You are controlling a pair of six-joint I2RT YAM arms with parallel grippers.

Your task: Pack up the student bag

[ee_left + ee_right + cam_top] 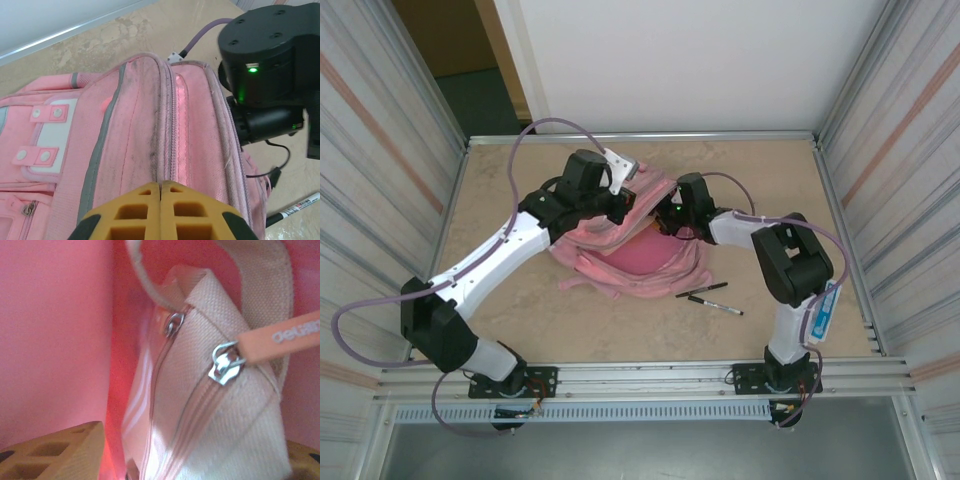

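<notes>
My left end effector [160, 189]: pressed together over large pink fabric backpack [130, 130] | my right end effector [175, 460]: spread around pale pink zipped pouch [220, 405]

White lettering beginning "del", cut off at the edge, on the pink zipper pull tab [280, 337]

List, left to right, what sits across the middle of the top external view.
left arm's elbow → student bag → black pens → right arm's elbow
</notes>
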